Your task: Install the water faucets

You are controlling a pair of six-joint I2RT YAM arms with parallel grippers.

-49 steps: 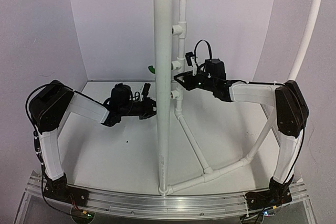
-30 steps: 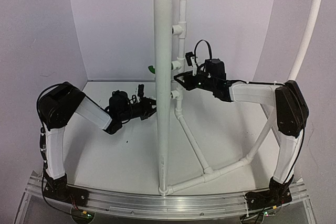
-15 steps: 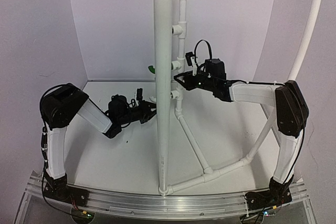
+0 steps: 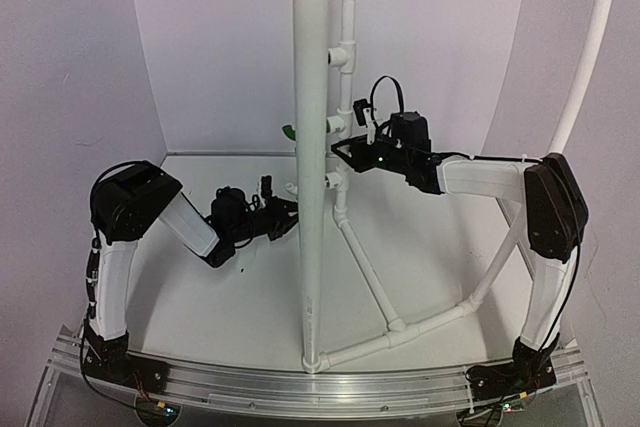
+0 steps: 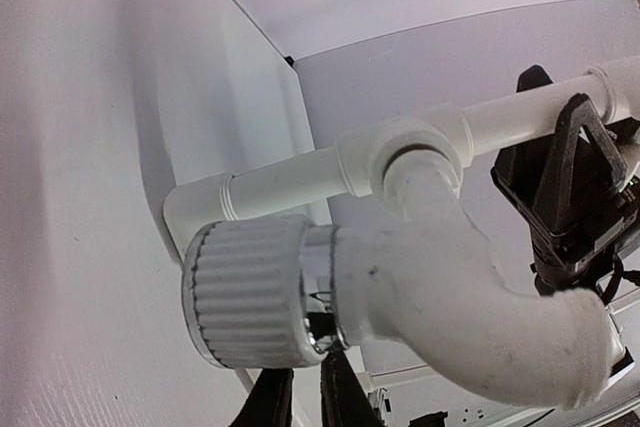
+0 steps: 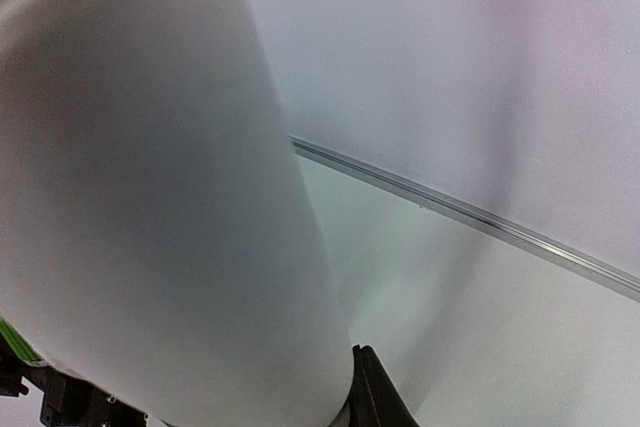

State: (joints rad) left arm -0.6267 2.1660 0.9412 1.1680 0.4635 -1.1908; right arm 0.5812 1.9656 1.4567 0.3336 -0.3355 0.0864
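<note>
Both arms reach in at mid-frame, a faucet by each gripper.

The left gripper (image 4: pixel 283 210) lies low and level against the thick white pole (image 4: pixel 311 97), its forearm running back up-left to a raised elbow above its base in the lower left corner. The right gripper (image 4: pixel 342 150) sits higher, just right of the pole, on an arm stretched level from a bent elbow at the right edge. Beneath is a pale table (image 4: pixel 430 247) enclosed by plain white walls, with an aluminium rail (image 4: pixel 300 379) along the bottom edge. In the left wrist view the fingers (image 5: pixel 340 402) stand nearly together, clamped under the white faucet (image 5: pixel 400 287), whose end meets a tee (image 5: pixel 415 152) on the thin pipe. The green faucet (image 4: pixel 289 131) peeks out left of the pole, level with the right gripper. That gripper does not grip it.
</note>
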